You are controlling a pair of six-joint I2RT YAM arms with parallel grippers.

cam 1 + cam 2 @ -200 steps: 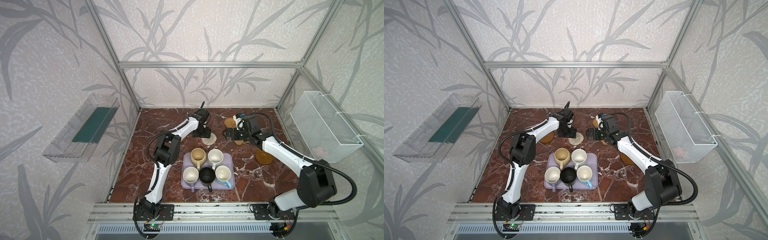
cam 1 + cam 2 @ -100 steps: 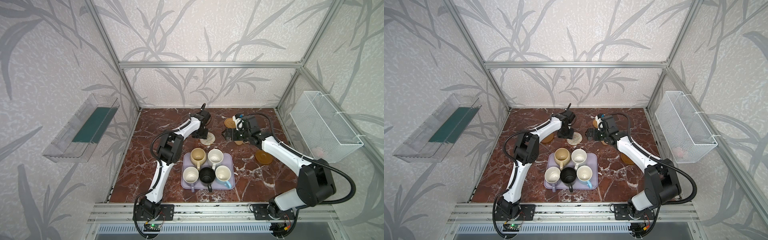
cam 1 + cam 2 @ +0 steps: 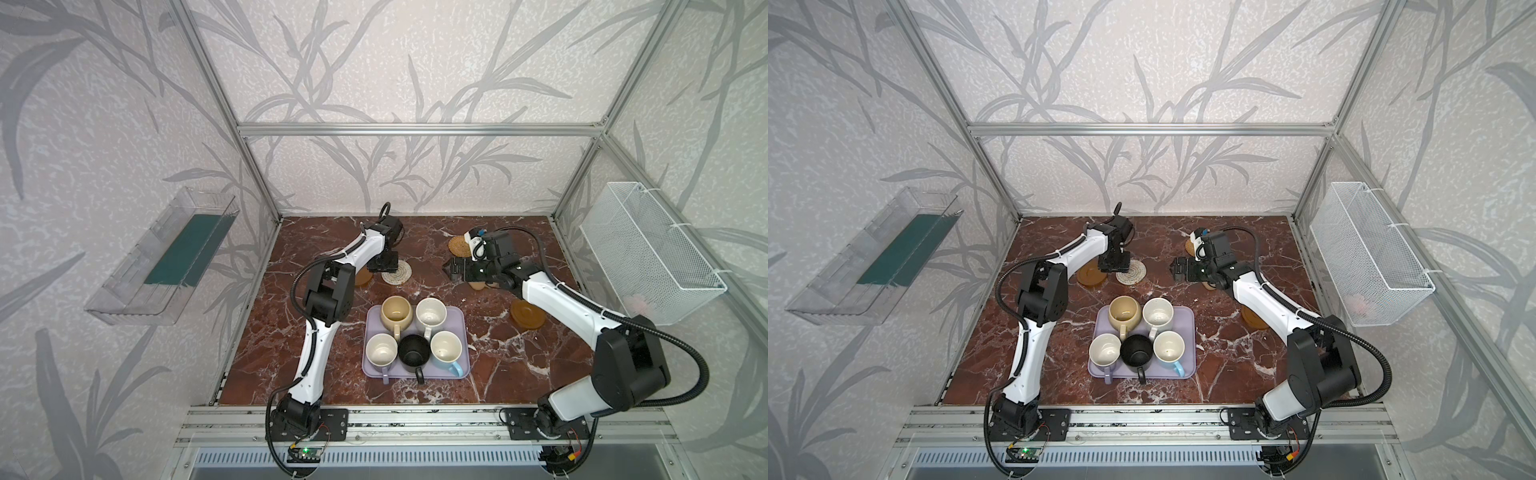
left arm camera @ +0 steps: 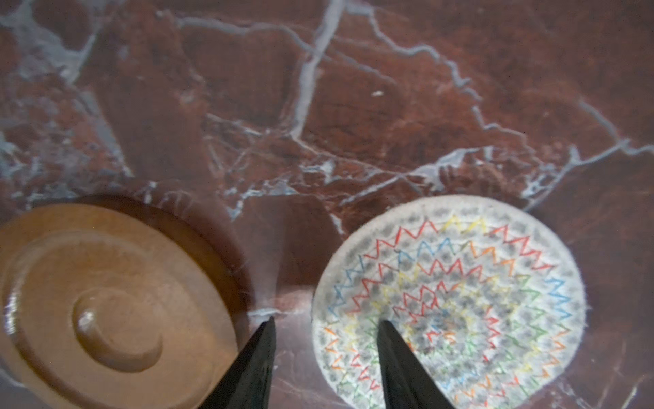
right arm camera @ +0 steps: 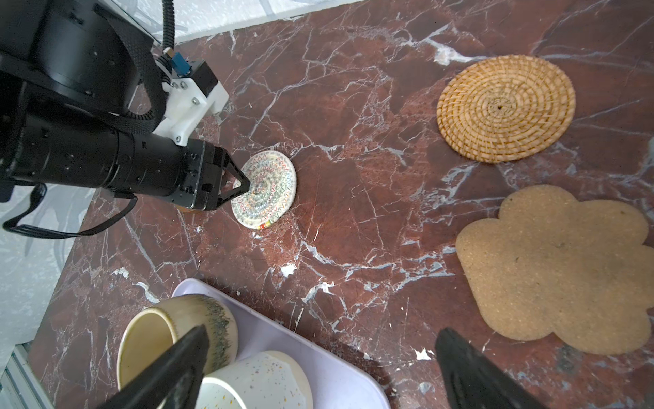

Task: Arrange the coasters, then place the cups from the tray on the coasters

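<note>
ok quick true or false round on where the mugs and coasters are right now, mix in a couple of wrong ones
1. The black mug stands in the middle of the near row on the tray. True.
2. A mug stands on the woven coaster. False: it is bare, and the left jaws straddle its edge, one tip over it and the other beside it.
3. The right jaws hold the paw-shaped coaster. False: they are open and empty, and that coaster lies flat, clear of them.
4. The rattan coaster and the paw-shaped coaster lie apart, not touching. True.
</note>
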